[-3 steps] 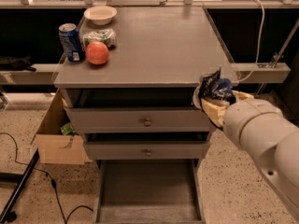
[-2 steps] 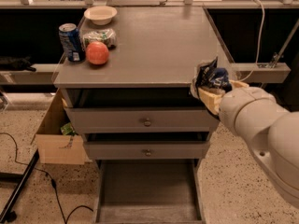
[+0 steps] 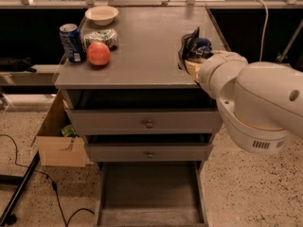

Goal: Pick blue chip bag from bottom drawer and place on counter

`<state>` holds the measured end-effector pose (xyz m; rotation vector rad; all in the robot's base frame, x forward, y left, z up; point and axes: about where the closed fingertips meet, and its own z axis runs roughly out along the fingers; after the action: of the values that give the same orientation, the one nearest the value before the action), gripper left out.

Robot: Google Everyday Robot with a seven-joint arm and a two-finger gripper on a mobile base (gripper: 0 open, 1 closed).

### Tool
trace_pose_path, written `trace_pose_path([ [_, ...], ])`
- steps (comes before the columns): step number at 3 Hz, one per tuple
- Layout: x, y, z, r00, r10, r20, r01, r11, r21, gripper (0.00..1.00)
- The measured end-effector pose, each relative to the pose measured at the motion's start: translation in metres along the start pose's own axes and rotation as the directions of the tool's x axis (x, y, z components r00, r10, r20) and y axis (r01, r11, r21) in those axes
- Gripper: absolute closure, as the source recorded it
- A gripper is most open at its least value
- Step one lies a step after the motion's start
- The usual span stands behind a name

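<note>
My gripper [image 3: 193, 59] is shut on the blue chip bag [image 3: 195, 47], a crumpled dark navy foil bag, and holds it just above the right part of the counter [image 3: 147, 46]. The big white arm [image 3: 255, 98] comes in from the right and hides the counter's right front corner. The bottom drawer [image 3: 150, 195] is pulled out at the foot of the cabinet and its grey floor is bare.
On the counter's left stand a blue soda can [image 3: 72, 42], a red apple [image 3: 98, 54], a green-and-white packet [image 3: 101, 37] and a pale bowl [image 3: 102, 15]. Two upper drawers with round knobs [image 3: 148, 123] are slightly open. A cardboard box [image 3: 57, 136] stands left of the cabinet.
The gripper has carried the bag up and inward, from beside the counter's right front edge to over the counter top. The view has not shifted.
</note>
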<state>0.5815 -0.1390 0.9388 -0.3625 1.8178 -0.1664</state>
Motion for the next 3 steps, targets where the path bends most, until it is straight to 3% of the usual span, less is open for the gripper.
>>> trace_pose_path([
  [1, 0.001, 0.003, 0.005, 1.000, -0.005, -0.013, 0.005, 1.0000, 0.005, 1.00],
  [3, -0.018, 0.030, 0.065, 0.998, -0.052, -0.038, 0.050, 0.9978, -0.042, 1.00],
])
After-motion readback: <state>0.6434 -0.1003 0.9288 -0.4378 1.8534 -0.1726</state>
